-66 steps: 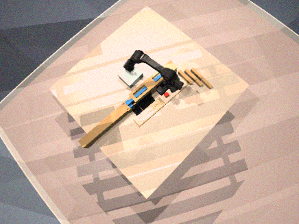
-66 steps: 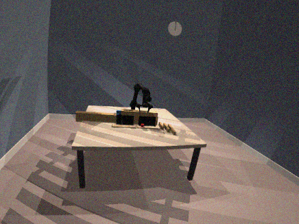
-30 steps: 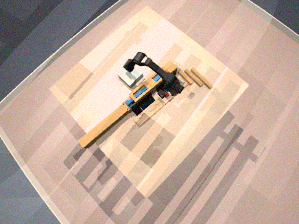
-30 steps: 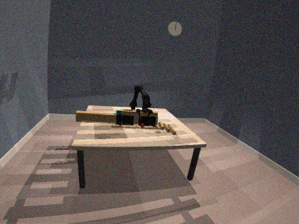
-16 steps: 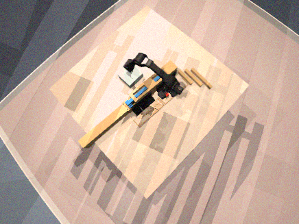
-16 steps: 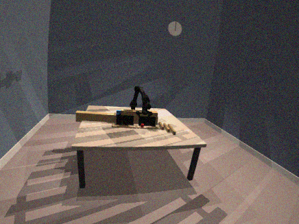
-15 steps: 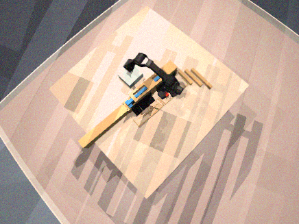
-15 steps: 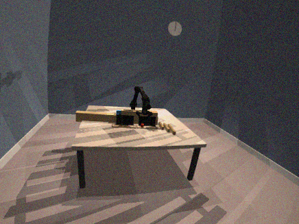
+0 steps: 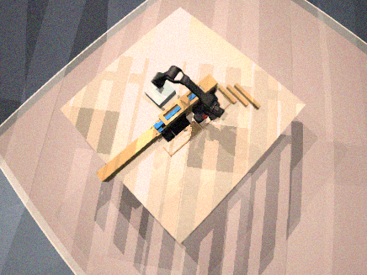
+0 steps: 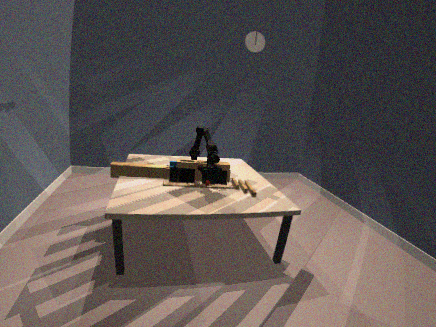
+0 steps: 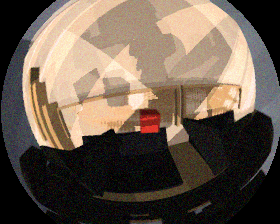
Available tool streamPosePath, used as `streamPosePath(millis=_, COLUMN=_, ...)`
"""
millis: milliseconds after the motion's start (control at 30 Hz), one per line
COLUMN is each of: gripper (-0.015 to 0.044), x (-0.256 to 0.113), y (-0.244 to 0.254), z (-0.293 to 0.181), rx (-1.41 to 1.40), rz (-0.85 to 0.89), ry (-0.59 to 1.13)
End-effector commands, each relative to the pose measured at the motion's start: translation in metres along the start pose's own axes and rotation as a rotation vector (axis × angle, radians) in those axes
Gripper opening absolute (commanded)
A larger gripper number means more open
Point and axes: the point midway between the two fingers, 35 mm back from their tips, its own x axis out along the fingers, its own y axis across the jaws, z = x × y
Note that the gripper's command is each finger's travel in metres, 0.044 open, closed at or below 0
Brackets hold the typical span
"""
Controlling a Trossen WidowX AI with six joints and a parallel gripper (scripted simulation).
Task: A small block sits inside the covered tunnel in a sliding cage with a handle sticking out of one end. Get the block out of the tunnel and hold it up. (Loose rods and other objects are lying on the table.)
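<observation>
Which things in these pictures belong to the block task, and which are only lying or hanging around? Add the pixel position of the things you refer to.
For the job:
- red block [image 9: 204,117] [image 10: 208,182] [image 11: 150,121]
- wooden cage with blue parts [image 9: 183,103]
- long handle [image 9: 128,154] [image 10: 140,170]
- gripper, open above the block

Not needed, it seems:
- three loose rods [image 9: 237,95] [image 10: 244,185]
- wall clock [image 10: 255,42]
</observation>
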Motion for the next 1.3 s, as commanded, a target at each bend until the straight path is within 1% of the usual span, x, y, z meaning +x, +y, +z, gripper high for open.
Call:
streamPosePath(millis=0, gripper=0.0440, x=0.008, y=-0.001, z=-0.001, rx=-0.005, rz=-0.006, ry=0.002)
streamPosePath(millis=1033, gripper=0.0440, x=0.057, y=-0.004, z=-0.011, rx=-0.005, rz=-0.006, ry=0.003)
streamPosePath(millis=1067, gripper=0.0414, x=0.051, y=-0.003, z=-0.009, rx=0.000, rz=-0.001, ry=0.001)
streamPosePath(millis=1267, gripper=0.0256, x=0.051, y=-0.003, z=-0.009, rx=0.000, rz=-0.001, ry=0.001)
